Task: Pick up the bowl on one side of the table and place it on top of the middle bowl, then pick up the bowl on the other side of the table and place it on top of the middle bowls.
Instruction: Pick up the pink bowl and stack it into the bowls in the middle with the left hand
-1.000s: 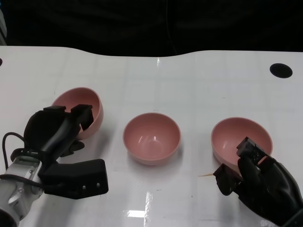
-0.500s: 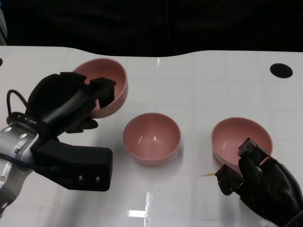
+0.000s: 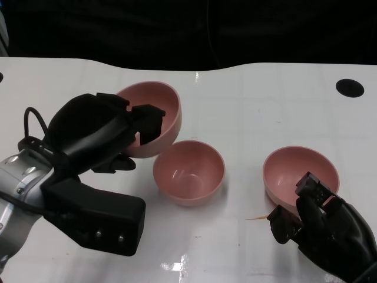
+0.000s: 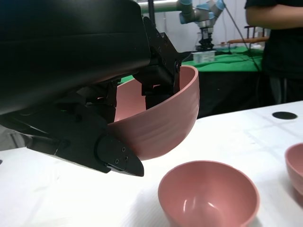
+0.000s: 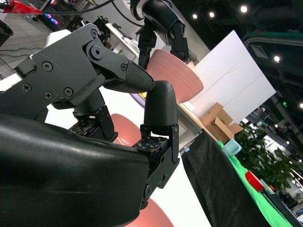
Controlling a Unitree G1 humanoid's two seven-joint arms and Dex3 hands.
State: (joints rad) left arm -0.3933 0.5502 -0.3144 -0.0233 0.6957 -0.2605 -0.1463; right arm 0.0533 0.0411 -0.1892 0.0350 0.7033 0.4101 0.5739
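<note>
Three pink bowls on the white bench (image 3: 247, 106): left robot hand (image 3: 112, 132) grips the left bowl (image 3: 154, 115) by its rim, tilted and off the surface, just beside the middle bowl (image 3: 189, 171). Right robot hand (image 3: 321, 221) holds nothing, fingers apart at the right bowl's (image 3: 299, 171) near edge.

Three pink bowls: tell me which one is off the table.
The tilted bowl held by the left hand; the middle bowl and right-side bowl sit upright on the table.
</note>
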